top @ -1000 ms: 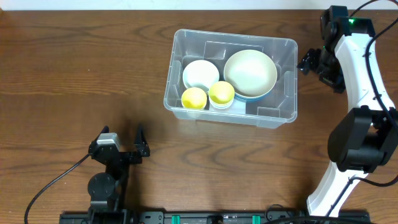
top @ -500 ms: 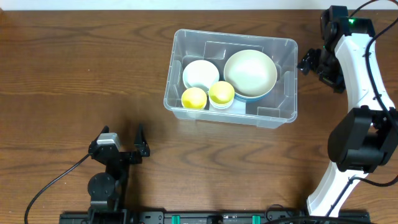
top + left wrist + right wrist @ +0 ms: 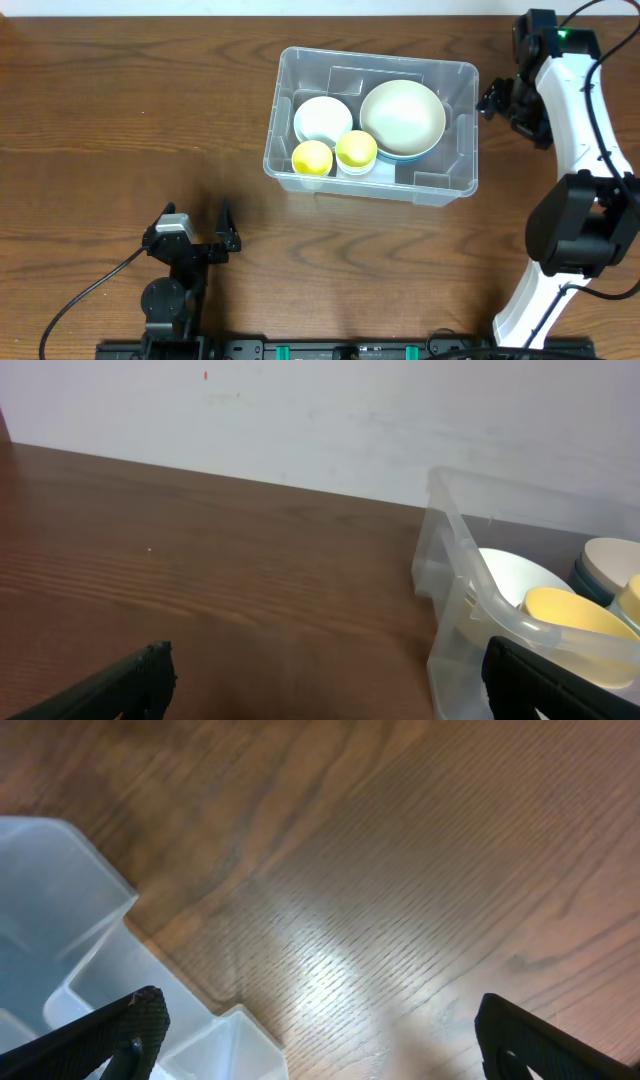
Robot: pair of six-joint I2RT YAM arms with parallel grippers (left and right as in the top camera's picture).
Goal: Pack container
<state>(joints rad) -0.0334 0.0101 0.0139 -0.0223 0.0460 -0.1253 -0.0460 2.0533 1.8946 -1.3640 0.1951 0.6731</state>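
Observation:
The clear plastic container (image 3: 455, 130) sits at the table's upper middle. It holds a large cream bowl stacked in a blue bowl (image 3: 402, 118), a white bowl (image 3: 322, 117) and two small yellow cups (image 3: 312, 158). My left gripper (image 3: 203, 240) is open and empty near the front edge, left of the container, whose corner shows in the left wrist view (image 3: 450, 580). My right gripper (image 3: 497, 102) is open and empty just right of the container's far right corner, which shows in the right wrist view (image 3: 70, 910).
The wooden table (image 3: 120, 120) stretches left of the container. A white wall (image 3: 300, 420) stands behind the table. The right arm's base (image 3: 575, 235) stands at the front edge.

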